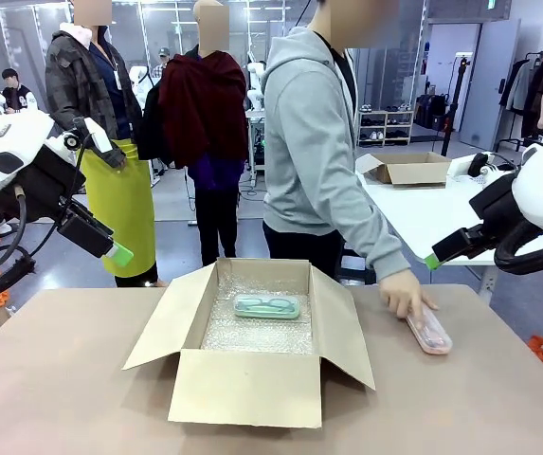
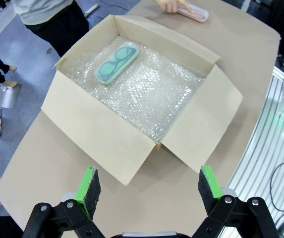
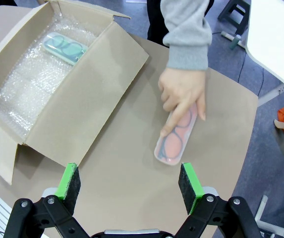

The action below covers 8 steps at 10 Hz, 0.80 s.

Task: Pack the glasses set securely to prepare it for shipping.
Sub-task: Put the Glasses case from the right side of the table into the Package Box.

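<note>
Front view: open cardboard box (image 1: 252, 384) sat mid-worktop (image 1: 63, 379), flaps out, floor lined with bubble wrap (image 1: 252, 332). Green case (image 1: 267, 305) lay flat inside the box, toward its far wall. Pink case (image 1: 429, 334) was outside, on the worktop well to the right of the box, with a person's hand (image 1: 404, 292) resting on its far end. Left tool (image 1: 117, 253) hung in the air above and left of the box. Right tool (image 1: 433, 260) hung above and right of the box, over the pink case. Neither touched anything.

Left wrist view: left tool (image 2: 148, 173) had its fingers wide apart and empty, looking down on the box from its near side. Green case (image 2: 116, 63) was on the wrap near the box's far corner. Most of the wrap beside it was bare.

Right wrist view: right tool (image 3: 129, 173) also had its fingers wide apart and empty, just short of the pink case (image 3: 174, 141). The hand (image 3: 181, 91) covered the case's upper half, fingers on the lid.

Progress, my read: roughly half. One case was in, on padding. Left to do: pink case into the box beside the green one, then probably cover with wrap and close the flaps. None of that had started yet.
</note>
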Each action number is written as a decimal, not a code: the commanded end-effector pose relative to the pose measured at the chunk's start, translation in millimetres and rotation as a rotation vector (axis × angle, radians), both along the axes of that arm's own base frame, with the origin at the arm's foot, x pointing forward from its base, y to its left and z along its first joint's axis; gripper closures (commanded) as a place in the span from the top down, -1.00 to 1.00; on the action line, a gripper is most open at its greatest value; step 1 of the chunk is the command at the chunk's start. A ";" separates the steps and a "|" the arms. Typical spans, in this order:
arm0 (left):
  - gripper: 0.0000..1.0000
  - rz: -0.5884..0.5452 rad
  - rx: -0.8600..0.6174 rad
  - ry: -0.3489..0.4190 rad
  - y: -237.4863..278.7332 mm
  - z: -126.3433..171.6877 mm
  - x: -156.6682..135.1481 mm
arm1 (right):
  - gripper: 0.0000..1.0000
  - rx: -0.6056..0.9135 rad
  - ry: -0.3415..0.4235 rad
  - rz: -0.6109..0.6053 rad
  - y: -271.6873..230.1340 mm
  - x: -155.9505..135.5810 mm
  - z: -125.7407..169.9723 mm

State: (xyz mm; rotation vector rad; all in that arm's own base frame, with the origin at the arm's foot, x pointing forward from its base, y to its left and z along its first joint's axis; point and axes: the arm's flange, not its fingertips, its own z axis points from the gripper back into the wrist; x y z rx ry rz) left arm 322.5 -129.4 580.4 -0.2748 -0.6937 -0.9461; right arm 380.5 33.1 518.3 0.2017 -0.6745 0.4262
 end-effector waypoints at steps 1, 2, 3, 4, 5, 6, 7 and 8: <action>1.00 0.001 -0.005 -0.009 0.8 1.6 0.3 | 1.00 -0.001 -0.003 -0.002 1.3 0.2 -0.4; 1.00 0.001 -0.005 -0.009 0.8 1.6 0.3 | 1.00 -0.001 -0.003 -0.002 1.3 0.2 -0.4; 1.00 0.001 -0.005 -0.009 0.8 1.6 0.3 | 1.00 -0.001 -0.003 -0.002 1.3 0.2 -0.4; 1.00 0.001 -0.005 -0.009 0.8 1.6 0.3 | 1.00 -0.001 -0.003 -0.002 1.3 0.2 -0.4; 1.00 0.001 -0.005 -0.009 0.8 1.6 0.3 | 1.00 -0.001 -0.003 -0.002 1.3 0.2 -0.4; 1.00 0.001 -0.005 -0.009 0.8 1.6 0.3 | 1.00 -0.001 -0.003 -0.002 1.3 0.2 -0.4; 1.00 0.001 -0.005 -0.009 0.8 1.6 0.3 | 1.00 -0.001 -0.003 -0.002 1.3 0.2 -0.4; 1.00 0.001 -0.005 -0.009 0.8 1.6 0.3 | 1.00 0.000 0.000 0.000 0.0 0.0 0.0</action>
